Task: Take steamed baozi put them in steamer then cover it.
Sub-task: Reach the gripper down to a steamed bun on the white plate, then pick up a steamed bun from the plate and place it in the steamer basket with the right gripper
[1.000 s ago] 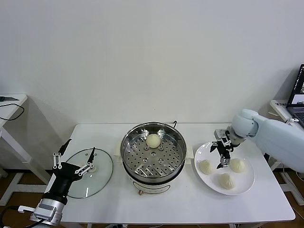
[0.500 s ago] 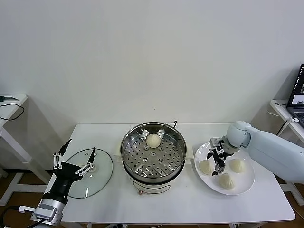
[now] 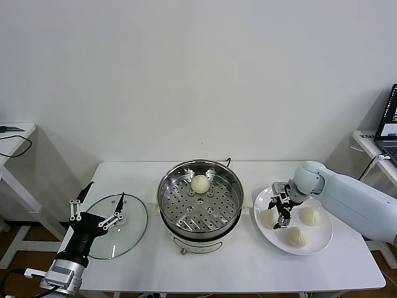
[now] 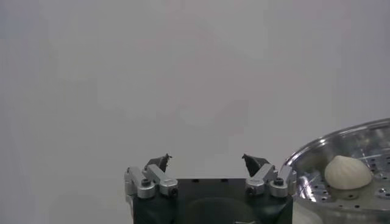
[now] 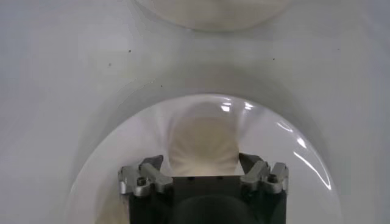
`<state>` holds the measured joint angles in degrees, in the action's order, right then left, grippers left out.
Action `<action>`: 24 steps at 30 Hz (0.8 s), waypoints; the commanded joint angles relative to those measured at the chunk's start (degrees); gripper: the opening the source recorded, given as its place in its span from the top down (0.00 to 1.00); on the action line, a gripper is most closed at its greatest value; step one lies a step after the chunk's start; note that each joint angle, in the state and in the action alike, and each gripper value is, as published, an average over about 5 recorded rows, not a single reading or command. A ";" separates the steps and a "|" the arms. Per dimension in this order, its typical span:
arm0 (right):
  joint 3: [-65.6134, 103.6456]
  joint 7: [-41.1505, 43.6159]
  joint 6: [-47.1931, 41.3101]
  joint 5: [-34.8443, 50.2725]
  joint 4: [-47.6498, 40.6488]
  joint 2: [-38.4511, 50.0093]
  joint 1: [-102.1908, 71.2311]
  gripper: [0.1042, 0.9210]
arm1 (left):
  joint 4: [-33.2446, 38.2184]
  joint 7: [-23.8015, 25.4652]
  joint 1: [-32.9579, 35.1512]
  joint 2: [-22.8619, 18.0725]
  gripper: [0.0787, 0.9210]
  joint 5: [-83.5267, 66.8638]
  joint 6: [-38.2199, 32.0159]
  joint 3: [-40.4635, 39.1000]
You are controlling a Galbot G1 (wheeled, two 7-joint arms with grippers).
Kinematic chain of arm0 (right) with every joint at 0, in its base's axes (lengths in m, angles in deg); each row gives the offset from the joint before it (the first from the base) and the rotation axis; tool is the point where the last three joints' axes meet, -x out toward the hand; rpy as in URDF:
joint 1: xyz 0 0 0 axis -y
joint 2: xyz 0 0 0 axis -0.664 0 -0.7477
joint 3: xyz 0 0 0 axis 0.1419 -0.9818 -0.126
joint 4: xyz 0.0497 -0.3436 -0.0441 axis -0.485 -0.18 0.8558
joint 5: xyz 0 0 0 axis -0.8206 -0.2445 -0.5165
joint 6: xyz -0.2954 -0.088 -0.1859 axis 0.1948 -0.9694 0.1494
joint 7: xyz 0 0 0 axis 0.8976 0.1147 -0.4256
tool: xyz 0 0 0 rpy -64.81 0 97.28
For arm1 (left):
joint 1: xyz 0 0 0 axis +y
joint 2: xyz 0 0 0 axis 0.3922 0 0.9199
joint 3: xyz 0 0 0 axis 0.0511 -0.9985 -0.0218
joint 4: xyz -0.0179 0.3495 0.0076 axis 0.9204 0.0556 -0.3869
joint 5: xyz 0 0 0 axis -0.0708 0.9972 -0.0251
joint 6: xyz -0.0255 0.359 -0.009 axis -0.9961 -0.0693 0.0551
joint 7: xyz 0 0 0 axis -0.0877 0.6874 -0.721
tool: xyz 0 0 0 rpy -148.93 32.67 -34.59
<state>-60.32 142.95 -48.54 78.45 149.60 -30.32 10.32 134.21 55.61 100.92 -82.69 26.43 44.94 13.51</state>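
Reaching over the white plate (image 3: 322,243), my right gripper (image 3: 277,210) has its fingers spread on either side of the bun (image 3: 268,218) nearest the steamer (image 3: 200,197); from my right wrist view that bun (image 5: 204,145) sits between the two fingertips (image 5: 152,163), but I cannot tell whether they touch the dough. Two more baozi lie on the same plate, one (image 3: 310,215) on the side away from the steamer and one (image 3: 296,236) toward the front rim. A fourth bun (image 3: 200,183) already rests on the perforated tray inside the steamer, toward its back wall. My left gripper (image 3: 97,207) hangs idle on the other side of the steamer, over the edge of the glass lid (image 3: 115,234), fingers wide apart and holding nothing. The lid lies flat, just beside the steamer. Everything stands on a white table (image 3: 236,273) against a plain white wall (image 3: 186,74); a laptop (image 3: 389,127) sits on another surface, well beyond the plate.
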 commanded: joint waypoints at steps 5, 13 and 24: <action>0.97 0.45 0.21 -0.62 -0.03 -0.09 -0.59 0.32 | 0.16 0.03 0.01 -0.06 0.12 0.03 -0.01 -0.23; -0.70 1.69 0.03 2.32 2.95 2.66 2.93 0.33 | 0.66 -0.01 0.19 -0.12 0.12 0.08 0.01 -0.28; -21.77 4.73 -2.92 18.28 18.07 14.22 32.17 0.33 | 1.55 -0.08 0.44 0.08 0.12 0.06 0.20 -0.47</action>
<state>-67.41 146.15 -50.11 86.30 157.90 -23.18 22.03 135.47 55.54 101.31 -82.71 26.49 45.07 13.13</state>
